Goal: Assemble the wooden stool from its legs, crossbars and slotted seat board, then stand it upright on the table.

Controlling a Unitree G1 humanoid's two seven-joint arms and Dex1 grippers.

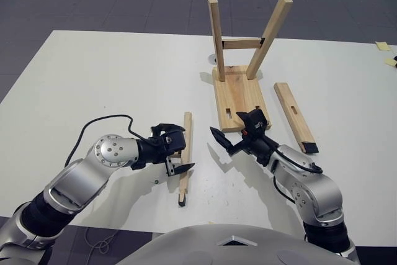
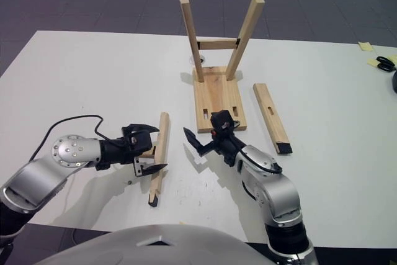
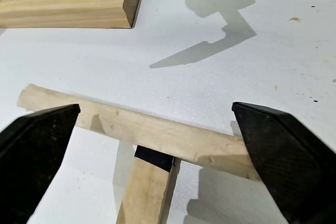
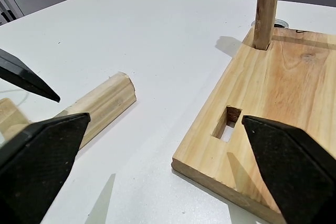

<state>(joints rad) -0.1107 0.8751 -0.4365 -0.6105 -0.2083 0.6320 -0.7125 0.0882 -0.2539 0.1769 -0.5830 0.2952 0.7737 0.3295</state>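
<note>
The slotted seat board (image 1: 239, 94) lies flat with two legs (image 1: 216, 35) standing in its far slots, joined by a crossbar (image 1: 240, 44). One loose leg (image 1: 296, 116) lies to the right of the board. Another leg (image 1: 185, 153), with a short crossbar (image 3: 149, 192) stuck to its side, lies to the left. My left gripper (image 1: 175, 150) is open beside that leg, its fingers (image 3: 37, 150) either side of the crossbar stub. My right gripper (image 1: 236, 127) is open and holds nothing, low over the board's near edge by an unfilled slot (image 4: 227, 121).
The white table (image 1: 93, 79) stretches wide to the left and far back. A black cable (image 1: 99, 122) trails from my left arm. Small yellow bits (image 1: 383, 46) lie at the far right edge, with scissors (image 2: 386, 63) beside them.
</note>
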